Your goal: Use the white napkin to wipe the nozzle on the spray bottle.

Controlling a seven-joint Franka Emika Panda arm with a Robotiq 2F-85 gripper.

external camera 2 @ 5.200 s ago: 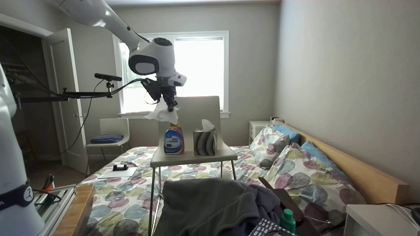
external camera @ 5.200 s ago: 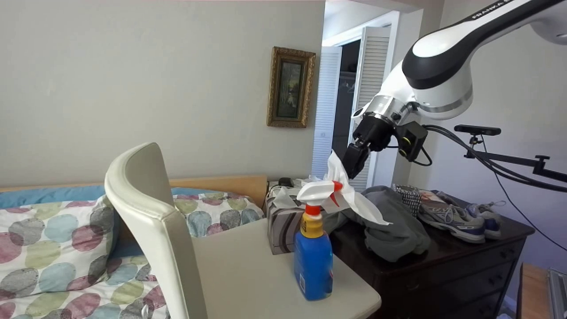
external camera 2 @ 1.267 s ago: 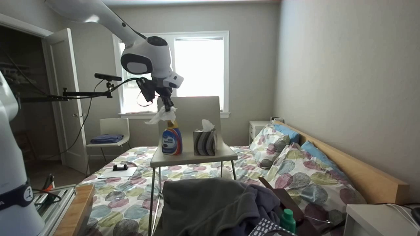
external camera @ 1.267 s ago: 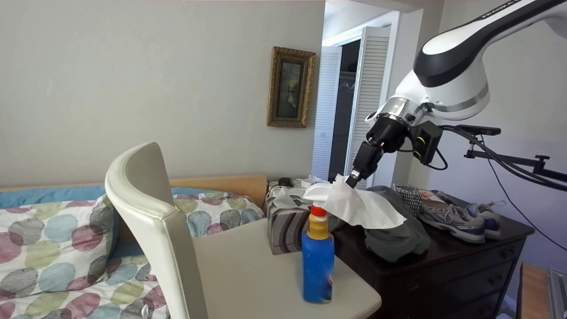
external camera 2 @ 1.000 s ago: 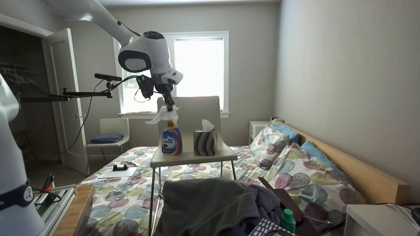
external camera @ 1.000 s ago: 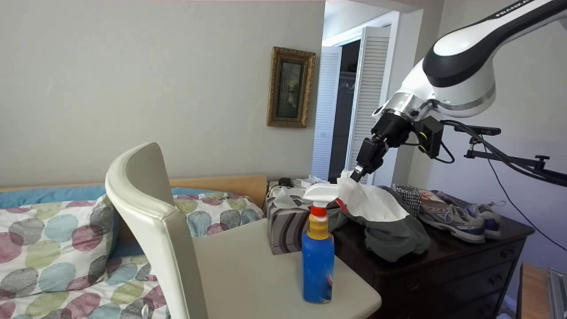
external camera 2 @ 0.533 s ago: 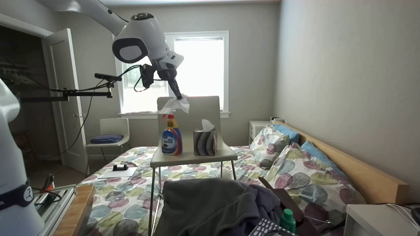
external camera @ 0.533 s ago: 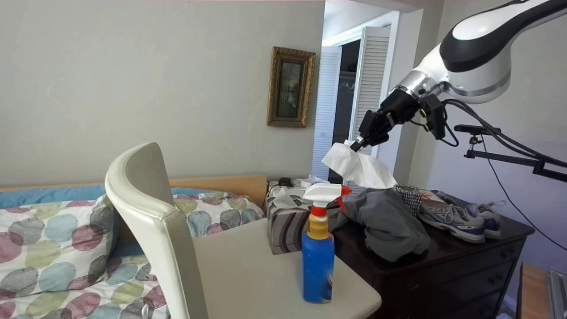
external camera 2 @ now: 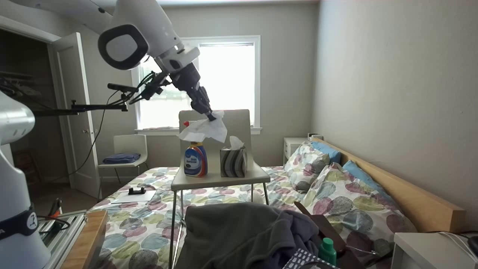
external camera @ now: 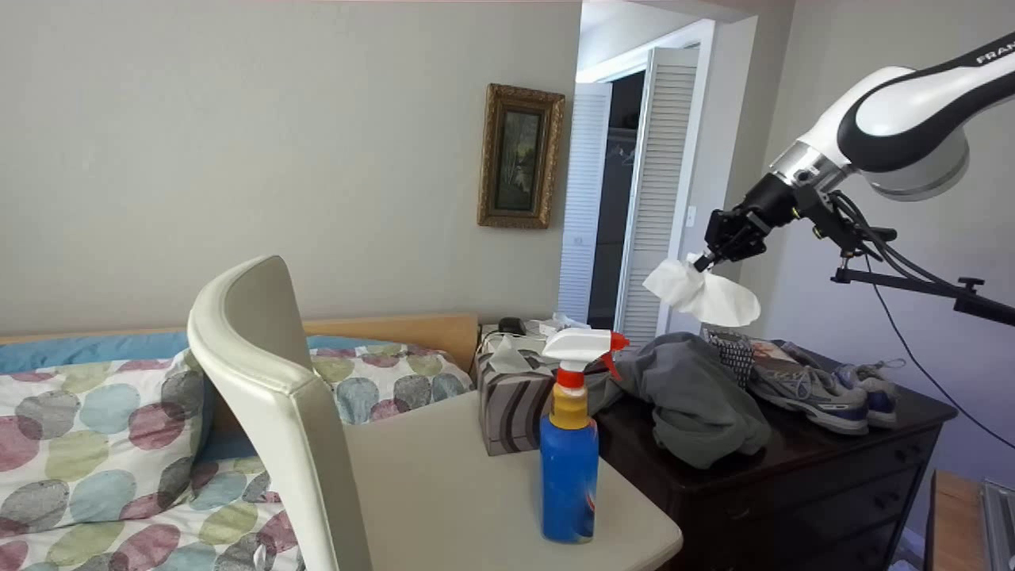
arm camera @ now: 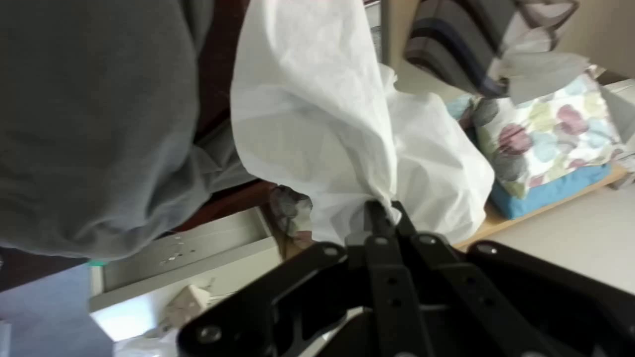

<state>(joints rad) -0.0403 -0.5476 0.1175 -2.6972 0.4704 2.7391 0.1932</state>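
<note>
Wrist view shows my gripper point(arm camera: 386, 210) pinching the napkin point(arm camera: 342, 119), seemingly the carrying step; the nozzle point(external camera: 619, 341), if unwiped, next needs light contact

The gripper point(external camera: 701, 264) went away from the spray bottle point(external camera: 568, 480) together with the white napkin point(external camera: 706, 296), and the red nozzle point(external camera: 619, 341) became uncovered. The bottle also turned slightly.

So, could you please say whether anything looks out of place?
In an exterior view, the sneakers sit on top of the dark dresser, an unusual place for shoes; the spray bottle stands upright.
</note>
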